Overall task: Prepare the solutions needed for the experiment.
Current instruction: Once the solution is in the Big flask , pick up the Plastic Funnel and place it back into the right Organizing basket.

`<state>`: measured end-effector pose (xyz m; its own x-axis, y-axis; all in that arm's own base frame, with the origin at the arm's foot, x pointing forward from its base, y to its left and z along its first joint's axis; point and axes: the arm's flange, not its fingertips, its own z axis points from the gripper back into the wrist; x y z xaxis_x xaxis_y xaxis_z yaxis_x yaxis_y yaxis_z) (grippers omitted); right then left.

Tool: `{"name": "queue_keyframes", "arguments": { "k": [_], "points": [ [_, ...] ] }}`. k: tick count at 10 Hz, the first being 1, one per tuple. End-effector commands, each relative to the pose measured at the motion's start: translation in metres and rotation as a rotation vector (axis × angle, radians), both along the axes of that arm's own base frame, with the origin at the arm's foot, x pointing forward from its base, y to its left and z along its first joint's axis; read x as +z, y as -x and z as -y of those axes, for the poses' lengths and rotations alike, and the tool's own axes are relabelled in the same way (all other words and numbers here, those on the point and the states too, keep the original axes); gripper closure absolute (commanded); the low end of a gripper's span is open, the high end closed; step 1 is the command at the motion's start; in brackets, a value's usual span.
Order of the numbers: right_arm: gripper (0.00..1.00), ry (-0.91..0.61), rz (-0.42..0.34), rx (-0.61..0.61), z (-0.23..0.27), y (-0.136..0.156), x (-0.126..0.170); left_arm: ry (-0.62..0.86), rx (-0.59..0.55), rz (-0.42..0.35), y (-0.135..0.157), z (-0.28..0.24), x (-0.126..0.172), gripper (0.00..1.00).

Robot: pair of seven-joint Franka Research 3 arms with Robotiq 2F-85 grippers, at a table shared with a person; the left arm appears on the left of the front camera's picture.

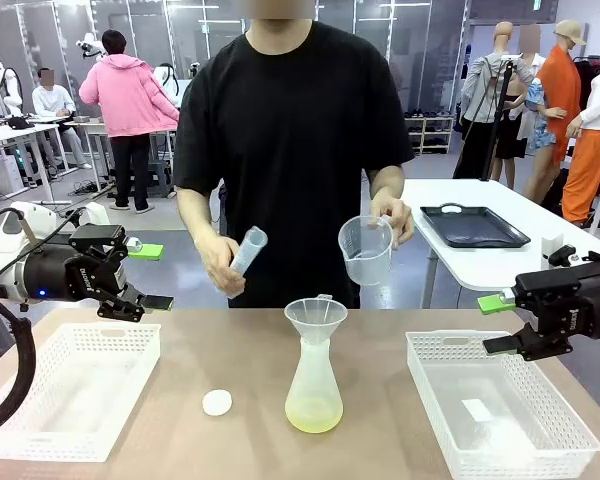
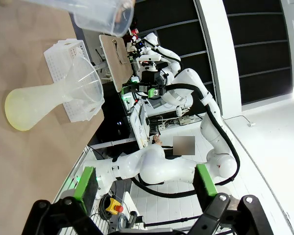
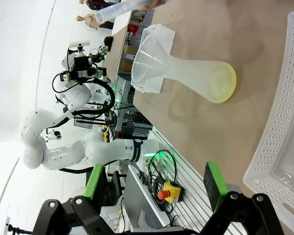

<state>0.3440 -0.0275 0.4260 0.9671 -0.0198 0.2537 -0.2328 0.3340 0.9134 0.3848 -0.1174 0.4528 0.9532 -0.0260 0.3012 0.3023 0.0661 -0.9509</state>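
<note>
A translucent flask [image 1: 314,385] stands mid-table with a funnel [image 1: 316,318] in its neck. A little pale yellow-green solution [image 1: 313,414] lies at its bottom, also seen in the flask [image 2: 14,113] in the left wrist view and in the flask [image 3: 224,82] in the right wrist view. Behind it the person holds a clear cylinder [image 1: 246,258] in one hand and a measuring beaker [image 1: 367,250] in the other. My left gripper [image 1: 151,276] hovers open over the left basket's far edge. My right gripper [image 1: 500,323] hangs open over the right basket. Nothing sits between either pair of fingers.
A white basket [image 1: 40,430] stands front left and another white basket [image 1: 570,440] front right. A small white round cap [image 1: 217,402] lies on the table left of the flask. A second table with a black tray [image 1: 474,226] stands behind on the right.
</note>
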Motion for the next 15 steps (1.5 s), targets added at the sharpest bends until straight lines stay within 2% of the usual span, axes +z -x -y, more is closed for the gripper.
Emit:
{"name": "queue_keyframes", "arguments": {
  "k": [1, 15],
  "points": [
    [0.0, -0.008, 0.01, 0.001, -0.0001, 0.0003, 0.0019, 0.015, -0.005, -0.001, 0.0004, 0.0012, 0.0019, 0.0],
    [0.0, 0.0, 0.0, 0.0, 0.0, 0.0, 0.0, 0.015, -0.005, -0.001, 0.0004, 0.0012, 0.0019, 0.0]
  ]
}}
